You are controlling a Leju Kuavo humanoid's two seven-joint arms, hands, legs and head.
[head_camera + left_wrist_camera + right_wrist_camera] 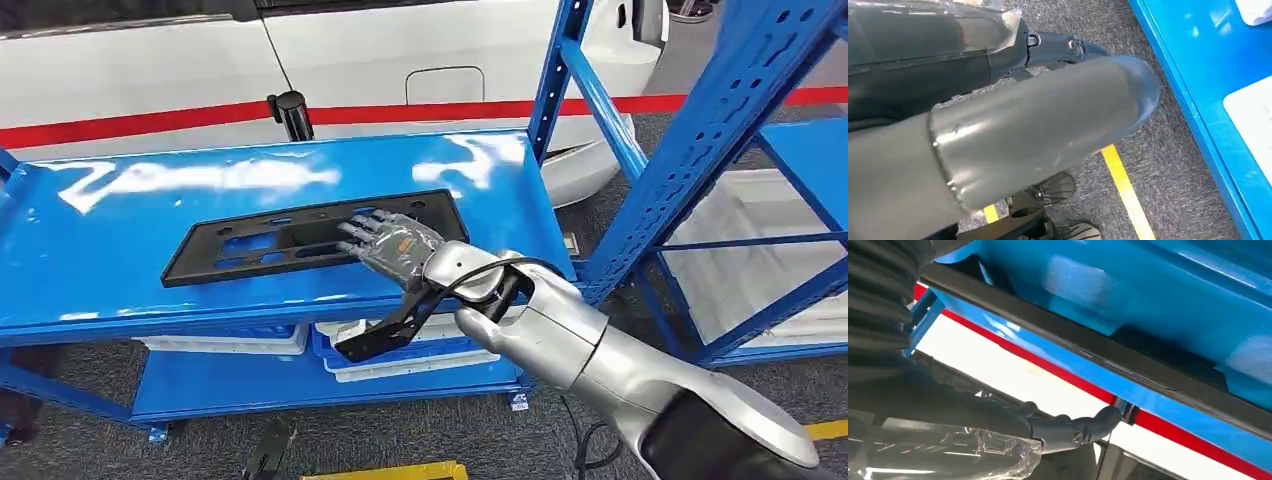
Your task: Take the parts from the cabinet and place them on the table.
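My right hand point(388, 245) was out over the blue tabletop point(120, 250), fingers spread flat and hovering above the right part of the black part point(290, 240), not wrapped around it, so nothing was gripped there. The part itself, a long flat panel with cutouts, lay flat on the tabletop, running left to right near the middle. From my right wrist view I saw its dark edge point(1088, 347) against the blue surface, with my fingers point(1068, 427) stretched out clear of it. My left hand point(1038, 125) hung low beside the blue shelf edge point(1188, 100), above grey carpet point(1168, 150) with a yellow floor line point(1125, 190); whether its fingers were apart or closed, I could not tell. Behind the tabletop stood a white car body point(400, 60) with a red stripe point(150, 122), and a blue rack point(700, 140) rose on my right.
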